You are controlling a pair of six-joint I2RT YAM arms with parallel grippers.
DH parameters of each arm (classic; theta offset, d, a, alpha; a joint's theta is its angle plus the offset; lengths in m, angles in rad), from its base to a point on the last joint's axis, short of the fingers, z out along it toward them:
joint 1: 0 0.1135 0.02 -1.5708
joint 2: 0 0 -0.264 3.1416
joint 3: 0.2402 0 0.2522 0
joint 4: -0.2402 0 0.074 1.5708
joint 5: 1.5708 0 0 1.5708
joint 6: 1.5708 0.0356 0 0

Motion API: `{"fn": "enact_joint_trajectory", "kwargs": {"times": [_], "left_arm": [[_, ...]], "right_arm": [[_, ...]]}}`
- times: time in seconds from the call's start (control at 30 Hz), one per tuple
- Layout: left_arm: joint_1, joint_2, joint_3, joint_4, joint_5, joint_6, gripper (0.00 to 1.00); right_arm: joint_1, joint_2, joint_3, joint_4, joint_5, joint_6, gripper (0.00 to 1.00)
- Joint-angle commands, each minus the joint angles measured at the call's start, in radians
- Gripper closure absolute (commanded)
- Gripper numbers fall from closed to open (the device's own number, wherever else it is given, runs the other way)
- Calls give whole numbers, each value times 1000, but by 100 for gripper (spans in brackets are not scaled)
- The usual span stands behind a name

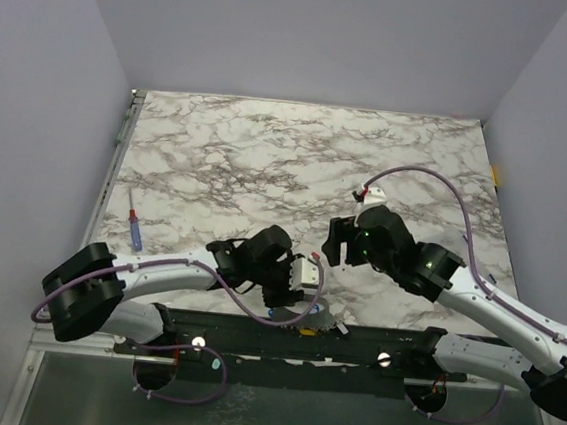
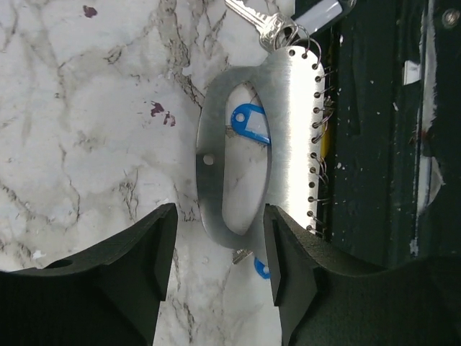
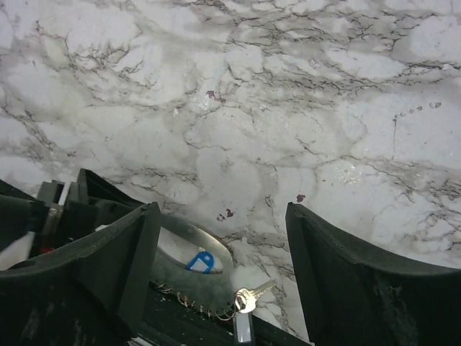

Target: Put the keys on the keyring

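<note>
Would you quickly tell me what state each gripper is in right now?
Left gripper: open over the end of the slotted silver metal plate, nothing held.
Right gripper: open, holding nothing.

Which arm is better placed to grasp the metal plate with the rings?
Left, likely. The left gripper is open with its jaws above one end of the plate; the right gripper hangs open over marble, the plate at its view's edge.
</note>
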Motion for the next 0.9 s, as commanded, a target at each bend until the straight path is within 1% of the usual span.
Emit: {"fn": "enact_joint_trajectory", "kwargs": {"times": [0.0, 0.1, 0.2, 0.37, 0.47, 0.57, 0.7, 0.8, 0.87], "left_arm": [[-34, 130, 57, 22, -19, 175, 43], [-42, 204, 67, 51, -36, 216, 45], [-45, 259, 85, 81, -47, 230, 49], [-54, 317, 91, 147, -70, 213, 56], [-66, 346, 85, 155, -96, 204, 61], [-71, 370, 83, 201, -174, 179, 64], [-67, 412, 93, 232, -347, 169, 66], [-29, 465, 140, 236, -438, 128, 67], [8, 498, 176, 232, -456, 92, 69]], "right_arm": [[-17, 8, 49, -66, 75, 5, 20], [-40, 9, 63, -81, 76, -7, 19], [-58, 4, 66, -77, 68, -25, 19], [-77, -11, 56, -73, 67, -49, 18], [-92, -31, 46, -71, 66, -59, 19], [-118, -50, 41, -68, 62, -70, 18], [-156, -54, 45, -55, 43, -92, 18], [-173, -47, 52, -38, 29, -104, 18], [-179, -41, 53, -28, 20, -109, 18]]}}
